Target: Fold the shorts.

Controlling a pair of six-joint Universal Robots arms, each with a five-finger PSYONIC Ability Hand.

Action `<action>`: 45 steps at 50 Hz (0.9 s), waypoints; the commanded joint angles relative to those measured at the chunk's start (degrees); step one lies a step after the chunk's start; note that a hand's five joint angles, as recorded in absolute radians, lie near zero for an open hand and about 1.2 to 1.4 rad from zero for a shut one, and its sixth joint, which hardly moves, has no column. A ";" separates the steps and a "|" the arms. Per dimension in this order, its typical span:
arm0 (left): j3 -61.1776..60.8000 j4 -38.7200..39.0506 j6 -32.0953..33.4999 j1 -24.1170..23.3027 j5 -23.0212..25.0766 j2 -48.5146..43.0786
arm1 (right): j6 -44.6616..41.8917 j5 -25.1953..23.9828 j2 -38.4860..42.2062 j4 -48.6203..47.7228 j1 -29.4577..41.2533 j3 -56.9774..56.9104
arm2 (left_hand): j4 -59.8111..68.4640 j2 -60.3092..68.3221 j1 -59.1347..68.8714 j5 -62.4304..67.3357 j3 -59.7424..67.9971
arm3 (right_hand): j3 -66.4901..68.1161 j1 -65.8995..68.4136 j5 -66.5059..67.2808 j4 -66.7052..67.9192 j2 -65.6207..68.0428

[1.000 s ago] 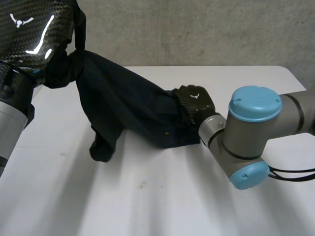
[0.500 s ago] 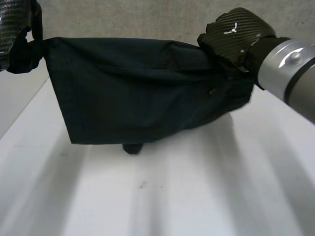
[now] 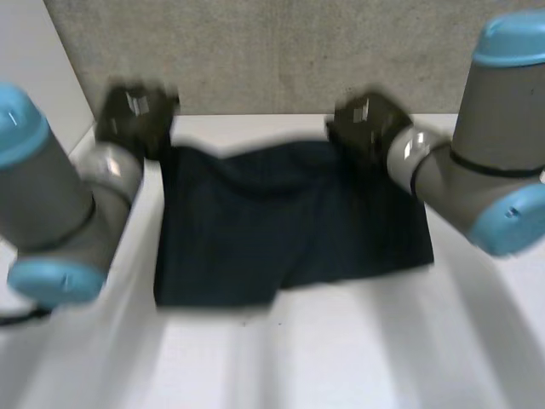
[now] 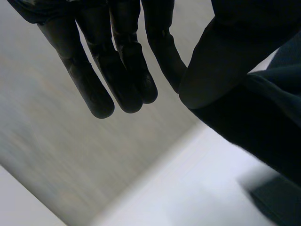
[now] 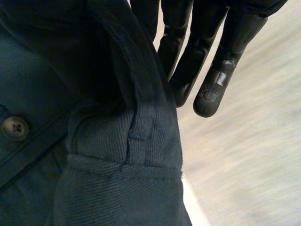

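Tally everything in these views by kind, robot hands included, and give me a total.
shorts: 1
robot hands: 2 (left robot hand, right robot hand)
table: 1
Total: 4

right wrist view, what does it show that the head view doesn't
Right wrist view: close up, a button and the stitched waistband of the shorts, beside the right hand. Head view: the shorts spread wide between the hands, the left hand at the other top corner, the white table underneath. Both: the dark shorts and the right hand at their waistband.
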 commanded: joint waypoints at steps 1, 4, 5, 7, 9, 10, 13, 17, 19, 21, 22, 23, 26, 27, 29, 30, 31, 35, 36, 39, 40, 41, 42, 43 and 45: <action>19.47 13.36 -0.30 -0.32 -5.22 3.40 | 6.72 3.00 -4.30 -37.28 -0.06 -4.27 | 11.47 11.32 14.13 14.36 11.57 | 12.60 24.17 14.51 11.68 12.35; 21.86 18.64 -0.13 -0.32 -5.84 5.07 | 8.31 3.18 -7.13 -44.45 -0.41 -2.60 | 11.47 11.32 14.13 14.36 11.57 | 12.60 24.17 14.51 11.68 12.35; 21.77 20.13 -0.13 -0.32 -5.75 5.51 | 9.10 2.92 -8.18 -45.95 -0.50 -1.72 | 11.47 11.32 14.13 14.36 11.57 | 12.60 24.17 14.51 11.68 12.35; 21.24 20.41 -0.13 -0.32 -5.67 5.95 | 9.63 2.83 -8.89 -45.44 -0.59 -1.10 | 11.47 11.32 14.13 14.36 11.57 | 12.60 24.17 14.51 11.68 12.35; 18.28 19.71 -0.30 -0.24 -5.66 7.09 | 9.72 2.66 -9.07 -42.81 0.03 0.04 | 11.47 11.32 14.13 14.36 11.57 | 12.60 24.17 14.51 11.68 12.35; 16.77 19.53 -0.39 0.02 -5.58 7.53 | 9.72 2.57 -9.07 -41.58 0.03 0.39 | 11.47 11.32 14.13 14.36 11.57 | 12.60 24.17 14.51 11.68 12.35; 8.80 19.53 -0.57 0.38 -4.88 9.11 | 9.72 2.22 -9.07 -36.22 0.03 2.24 | 11.47 11.32 14.13 14.36 11.57 | 12.60 24.17 14.51 11.68 12.35; -1.85 19.79 -0.92 0.73 -3.65 9.29 | 9.64 1.08 -8.37 -30.94 0.20 6.10 | 11.47 11.32 14.13 14.36 11.57 | 12.60 24.17 14.51 11.68 12.35; -5.82 19.88 -1.10 0.99 -2.59 8.86 | 9.46 0.90 -7.49 -28.84 0.20 9.08 | 11.47 11.32 14.13 14.36 11.57 | 12.60 24.17 14.51 11.68 12.35; -11.52 20.32 -1.27 1.52 -0.49 8.33 | 9.28 0.90 -6.35 -27.86 0.29 11.20 | 11.47 11.32 14.13 14.36 11.57 | 12.60 24.17 14.51 11.68 12.35; -13.54 20.58 -1.27 1.78 0.30 7.98 | 9.28 0.90 -5.65 -27.42 0.38 12.25 | 11.47 11.32 14.13 14.36 11.57 | 12.60 24.17 14.51 11.68 12.35; -17.56 21.10 -1.36 2.31 1.88 6.32 | 9.11 0.81 -3.99 -26.81 0.99 14.44 | 11.47 11.32 14.13 14.36 11.57 | 12.60 24.17 14.51 11.68 12.35; -22.34 21.64 -1.36 2.49 3.56 3.06 | 8.58 0.72 -0.64 -26.10 2.66 17.79 | 11.47 11.32 14.13 14.36 11.57 | 12.60 24.17 14.51 11.68 12.35; -24.70 21.81 -1.27 2.31 3.91 0.96 | 7.54 0.64 1.63 -25.84 3.45 19.71 | 11.47 11.32 14.13 14.36 11.57 | 12.60 24.17 14.51 11.68 12.35; -26.21 21.46 -1.10 2.22 3.74 -0.63 | 6.13 0.64 3.58 -25.57 3.80 21.13 | 11.47 11.32 14.13 14.36 11.57 | 12.60 24.17 14.51 11.68 12.35; -27.44 20.94 -0.83 1.96 3.65 -1.68 | 4.03 0.81 5.33 -25.05 3.98 22.27 | 11.47 11.32 14.13 14.36 11.57 | 12.60 24.17 14.51 11.68 12.35; -27.97 20.85 -0.75 1.70 3.65 -2.04 | 2.97 0.90 5.87 -24.70 3.98 22.71 | 11.47 11.32 14.13 14.36 11.57 | 12.60 24.17 14.51 11.68 12.35; -30.52 19.36 -0.57 1.08 3.04 -0.38 | -0.03 1.51 6.05 -22.06 4.25 23.95 | 11.47 11.32 14.13 14.36 11.57 | 12.60 24.17 14.51 11.68 12.35; -31.22 18.40 -0.57 1.00 2.60 2.06 | 0.14 1.60 5.27 -19.97 4.25 24.38 | 11.47 11.32 14.13 14.36 11.57 | 12.60 24.17 14.51 11.68 12.35; -32.72 16.20 -0.48 1.43 2.60 8.47 | 0.93 1.25 2.29 -15.75 3.90 25.87 | 11.47 11.32 14.13 14.36 11.57 | -13.24 -1.67 -11.33 -14.16 -13.49; -33.24 15.75 -0.39 1.52 2.60 9.72 | 1.20 1.16 1.40 -15.21 3.89 26.49 | 11.47 11.32 14.13 14.36 11.57 | -19.74 -8.17 -17.83 -20.66 -19.99; -33.86 15.23 -0.39 1.52 2.68 11.04 | 1.72 1.08 0.35 -14.59 3.81 27.19 | 11.47 11.32 14.13 14.36 11.57 | -26.46 -14.89 -24.56 -27.39 -26.72; -34.74 14.61 -0.39 1.61 2.77 12.88 | 2.86 0.99 -1.84 -13.89 3.72 28.85 | 11.47 11.32 14.13 14.36 11.57 | -36.02 -24.45 -34.12 -36.95 -36.28; -35.27 14.17 -0.39 1.70 2.86 14.03 | 3.74 0.99 -2.90 -13.80 3.72 29.74 | 11.47 11.32 14.13 14.36 11.57 | -38.78 -27.21 -36.88 -39.71 -39.04; -36.06 13.73 -0.39 1.79 2.95 15.88 | 5.76 0.81 -4.93 -13.88 3.54 31.59 | 11.47 11.32 14.13 14.36 11.57 | -41.16 -29.59 -39.25 -42.08 -41.41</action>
